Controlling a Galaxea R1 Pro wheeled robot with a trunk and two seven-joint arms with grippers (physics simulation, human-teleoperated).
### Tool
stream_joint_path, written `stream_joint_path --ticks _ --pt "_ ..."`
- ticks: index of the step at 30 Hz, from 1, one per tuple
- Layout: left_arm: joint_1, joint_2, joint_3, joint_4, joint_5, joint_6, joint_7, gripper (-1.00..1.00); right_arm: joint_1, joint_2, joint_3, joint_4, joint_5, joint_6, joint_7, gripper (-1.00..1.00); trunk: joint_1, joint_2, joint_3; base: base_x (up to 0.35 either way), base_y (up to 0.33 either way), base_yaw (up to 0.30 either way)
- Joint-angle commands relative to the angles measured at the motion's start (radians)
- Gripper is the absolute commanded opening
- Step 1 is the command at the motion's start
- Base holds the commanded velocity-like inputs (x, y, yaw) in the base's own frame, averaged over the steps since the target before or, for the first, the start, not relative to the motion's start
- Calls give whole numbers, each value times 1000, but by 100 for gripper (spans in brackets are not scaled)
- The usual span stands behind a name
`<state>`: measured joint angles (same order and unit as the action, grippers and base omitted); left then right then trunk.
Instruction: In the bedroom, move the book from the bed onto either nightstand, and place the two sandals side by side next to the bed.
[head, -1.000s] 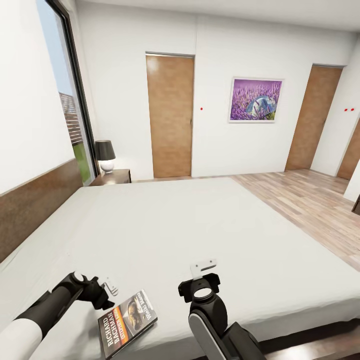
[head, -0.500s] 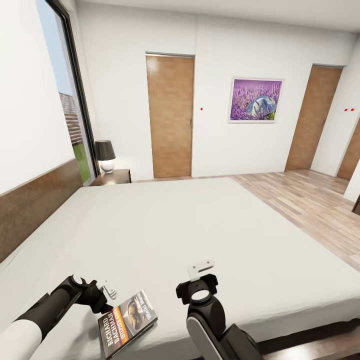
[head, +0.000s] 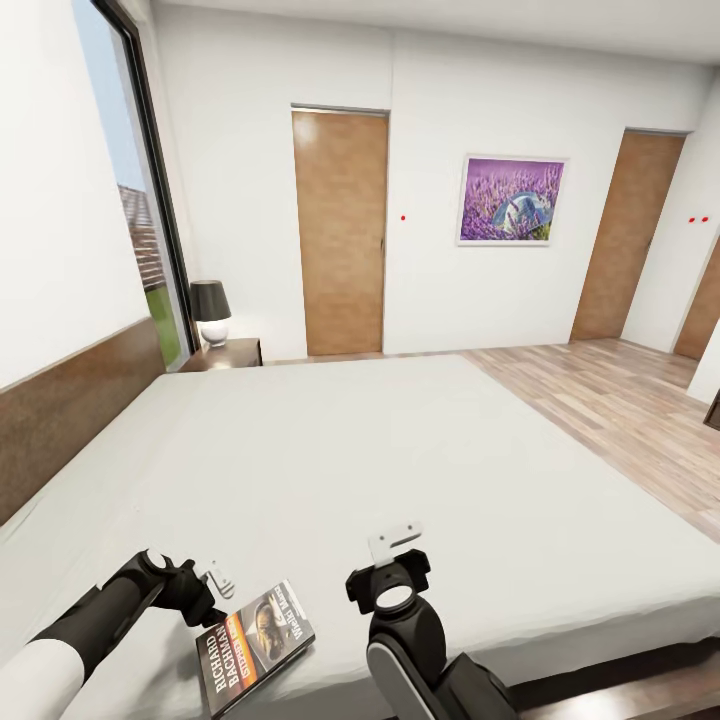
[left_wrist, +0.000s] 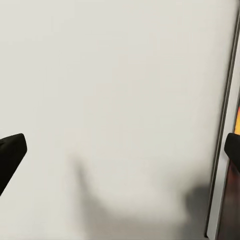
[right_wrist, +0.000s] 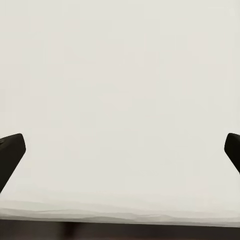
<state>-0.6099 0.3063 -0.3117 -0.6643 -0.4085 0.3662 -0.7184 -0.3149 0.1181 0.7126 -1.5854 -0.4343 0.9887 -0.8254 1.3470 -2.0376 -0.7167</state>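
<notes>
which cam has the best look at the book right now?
Head view. The book lies flat on the bed near its front edge, cover and title readable, beside the left gripper. Left wrist view catches just an edge sliver with some orange. Right wrist view gives mattress, no cover.

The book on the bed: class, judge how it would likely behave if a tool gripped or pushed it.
The book looks thin, a paperback, so probably light and somewhat bendy if pinched by one edge. It lies flat on the bed, so it shouldn't roll or tip. Pushed, it would likely slide across the smooth mattress, possibly toward the near edge.
</notes>
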Motion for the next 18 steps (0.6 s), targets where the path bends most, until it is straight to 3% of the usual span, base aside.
stream_joint_path --ticks 1,18 --pt "1 0 -4 24 1 10 -7 100 -1 0 2 -1 -9 4 -10 100 0 0 -1 0 0 0" --pt "2 4 -4 21 2 9 -10 100 -1 0 4 -1 -9 4 -11 100 0 0 -1 0 0 0"
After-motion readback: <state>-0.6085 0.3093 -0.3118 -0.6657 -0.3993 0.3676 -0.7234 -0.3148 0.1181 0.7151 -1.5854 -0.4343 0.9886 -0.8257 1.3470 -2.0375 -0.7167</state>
